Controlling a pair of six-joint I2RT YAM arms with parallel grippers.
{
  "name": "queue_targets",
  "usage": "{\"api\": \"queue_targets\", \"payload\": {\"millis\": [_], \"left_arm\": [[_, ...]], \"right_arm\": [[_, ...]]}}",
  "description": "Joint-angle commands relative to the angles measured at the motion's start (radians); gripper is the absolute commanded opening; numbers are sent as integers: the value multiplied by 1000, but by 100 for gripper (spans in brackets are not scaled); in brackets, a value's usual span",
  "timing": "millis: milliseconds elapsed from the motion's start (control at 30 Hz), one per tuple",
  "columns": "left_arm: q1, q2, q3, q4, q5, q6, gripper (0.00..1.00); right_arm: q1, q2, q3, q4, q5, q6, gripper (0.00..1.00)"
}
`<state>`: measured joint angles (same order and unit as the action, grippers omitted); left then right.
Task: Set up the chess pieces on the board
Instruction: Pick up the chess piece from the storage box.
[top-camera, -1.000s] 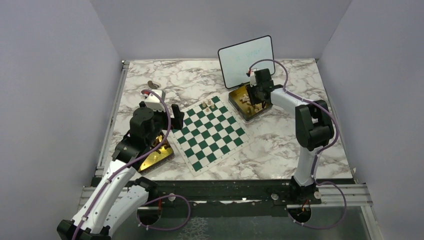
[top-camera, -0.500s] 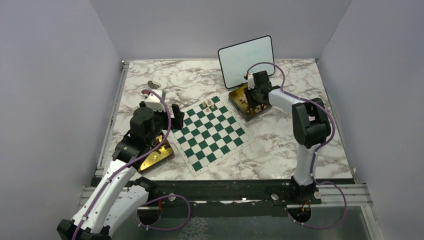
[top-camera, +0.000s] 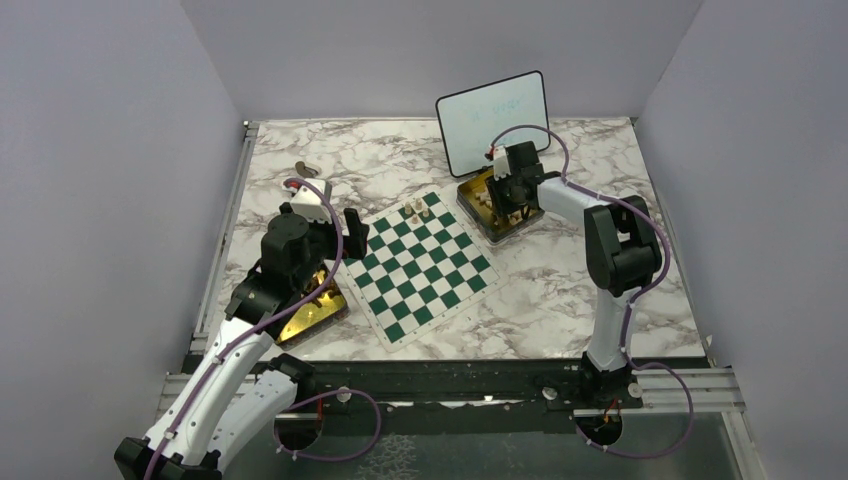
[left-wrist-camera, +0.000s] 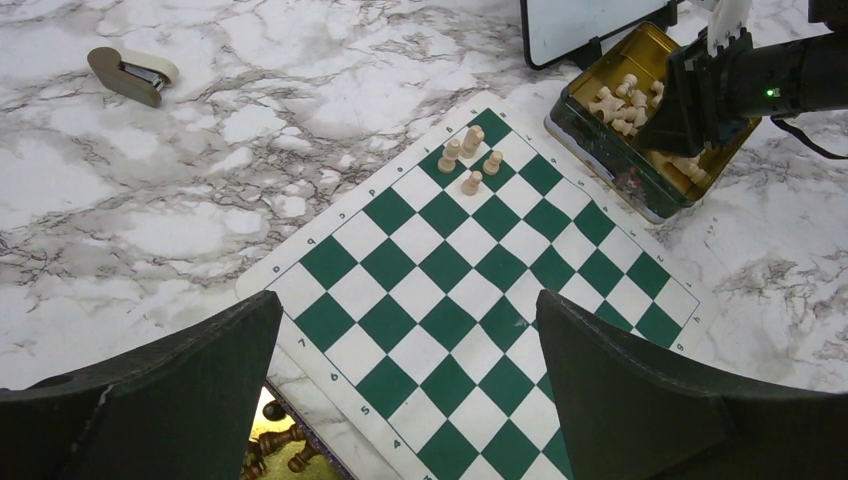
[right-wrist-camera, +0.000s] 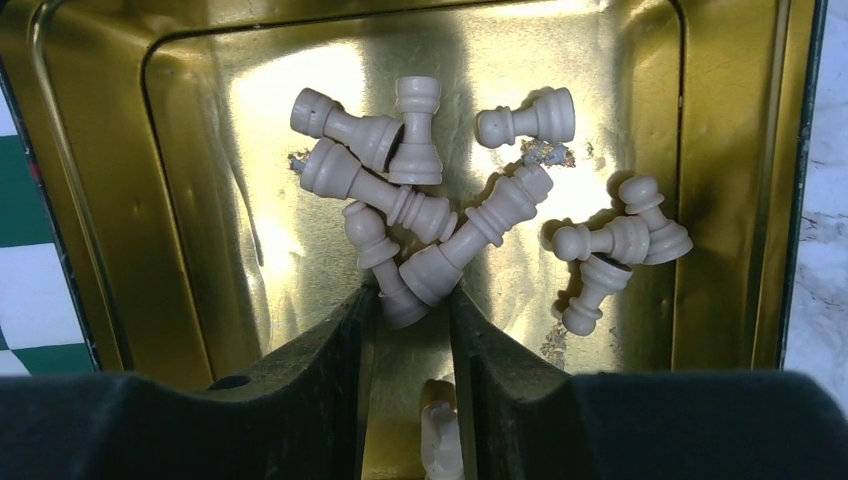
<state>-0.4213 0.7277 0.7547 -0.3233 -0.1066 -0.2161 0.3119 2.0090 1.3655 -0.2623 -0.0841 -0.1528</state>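
Observation:
The green and white board (top-camera: 420, 265) lies mid-table. Several pale chess pieces (left-wrist-camera: 468, 160) stand at its far corner. More pale pieces (right-wrist-camera: 420, 200) lie heaped in the gold tin (top-camera: 470, 205) right of the board. My right gripper (right-wrist-camera: 412, 295) is down in that tin, its jaws narrow and still closing at the bases of two lying pale pieces (right-wrist-camera: 425, 280). Another pale piece (right-wrist-camera: 440, 430) lies between the fingers further back. My left gripper (left-wrist-camera: 408, 310) hangs wide open and empty above the board's left edge. Dark pieces (left-wrist-camera: 280, 450) lie in a second tin (top-camera: 310, 312) under it.
A small framed whiteboard (top-camera: 492, 120) stands just behind the right tin. A small tan and grey stapler-like object (left-wrist-camera: 132, 73) lies on the marble at the far left. Grey walls close in the table on three sides.
My right gripper has shifted slightly left and settled lower into the gold tin. The left arm and the pieces on the board have not moved.

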Motion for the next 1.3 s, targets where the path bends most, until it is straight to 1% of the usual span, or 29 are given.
{"api": "queue_targets", "payload": {"millis": [0, 367, 567, 700, 833, 1033, 1267], "left_arm": [[-7, -3, -8, 16, -2, 7, 99], [-7, -2, -8, 17, -1, 7, 99], [-6, 2, -8, 18, 4, 6, 99], [-7, 4, -8, 18, 7, 5, 99], [-6, 7, -8, 19, 16, 2, 99], [-7, 25, -6, 20, 32, -4, 99], [-7, 56, -4, 18, 82, -55, 98]], "right_arm": [[-4, 27, 0, 12, -44, -21, 36], [-4, 14, -10, 12, -39, -5, 24], [-4, -17, -33, 22, -30, 23, 19], [-3, -58, -56, 23, -33, 49, 18], [-3, -95, -68, 6, -7, 80, 15], [-4, -164, -106, 19, -8, 118, 14], [-3, -259, -159, 39, -47, 164, 14]]}}
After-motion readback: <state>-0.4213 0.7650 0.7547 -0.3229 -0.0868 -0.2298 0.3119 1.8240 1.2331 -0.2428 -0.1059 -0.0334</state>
